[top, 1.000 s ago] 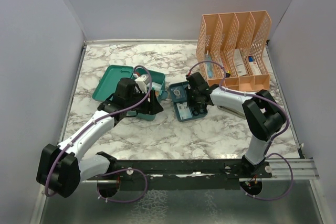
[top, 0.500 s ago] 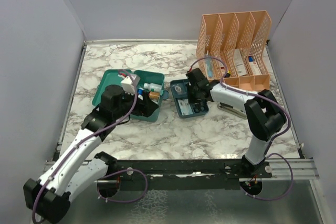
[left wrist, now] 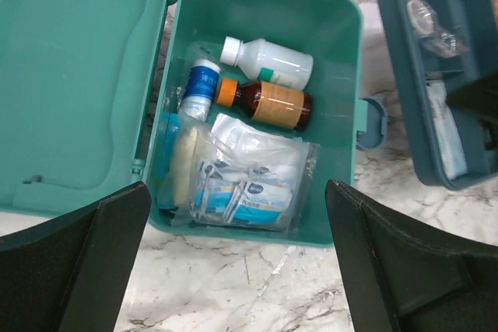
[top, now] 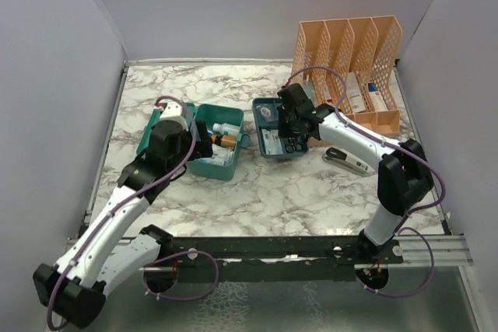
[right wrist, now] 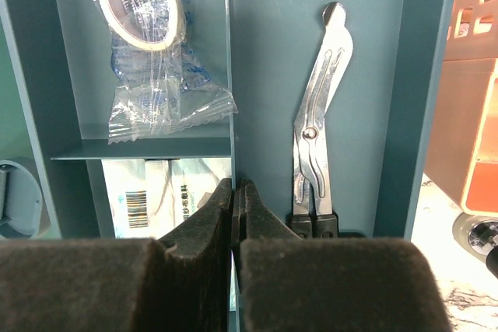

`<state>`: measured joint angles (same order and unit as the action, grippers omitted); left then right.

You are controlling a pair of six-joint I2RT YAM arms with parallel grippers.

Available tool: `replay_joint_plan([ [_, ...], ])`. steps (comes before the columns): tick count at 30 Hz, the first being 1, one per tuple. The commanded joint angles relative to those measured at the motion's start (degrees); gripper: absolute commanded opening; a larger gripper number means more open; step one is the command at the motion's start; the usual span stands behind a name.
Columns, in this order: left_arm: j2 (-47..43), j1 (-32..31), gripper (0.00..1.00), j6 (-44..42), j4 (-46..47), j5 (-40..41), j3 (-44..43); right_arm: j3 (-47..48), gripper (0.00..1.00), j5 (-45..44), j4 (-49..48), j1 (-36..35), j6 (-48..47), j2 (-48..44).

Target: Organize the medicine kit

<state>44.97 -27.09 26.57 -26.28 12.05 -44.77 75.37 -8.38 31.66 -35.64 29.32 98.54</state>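
My left gripper [left wrist: 237, 196] hangs over the medicine kit [left wrist: 331, 36], its two fingers spread wide apart and holding nothing. The kit sits left of centre on the marble table [top: 272, 200], with its lid [left wrist: 78, 83] laid flat open to the left of the box. Inside I see a white bottle [left wrist: 268, 60] lying on its side at the far end. A brown bottle [left wrist: 272, 104] with an orange cap lies just in front of it, and a small blue-labelled bottle [left wrist: 202, 83] lies to their left. A clear bag of packets [left wrist: 249, 176] fills the near half. The darker divided tray [right wrist: 272, 52] is out of the box, held up above the table just to the kit's right, near the peach file rack [top: 346, 60]. My right gripper [right wrist: 236, 188] is down in that tray, its fingers pressed together on the thin dividing wall between two compartments. To the left of that wall lies a roll of tape in a clear wrapper [right wrist: 144, 36], with a barcoded packet [right wrist: 148, 192] in the next section. To the right lies a metal scissor-like tool [right wrist: 311, 134], pointing away from me.
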Motion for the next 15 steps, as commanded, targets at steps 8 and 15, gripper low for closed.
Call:
replay_joint_plan([
  [8, 17.62, 10.35, 0.99, -1.93, 0.06, -5.83, -7.88, 3.34, 0.01, -0.52, 3.15, -0.13, -0.41, -3.76],
  [15, 18.97, 16.28, 0.93, 0.85, 6.09, -22.12, -2.60, 3.22, 0.01, -0.07, 2.70, -0.16, -1.84, -4.40],
])
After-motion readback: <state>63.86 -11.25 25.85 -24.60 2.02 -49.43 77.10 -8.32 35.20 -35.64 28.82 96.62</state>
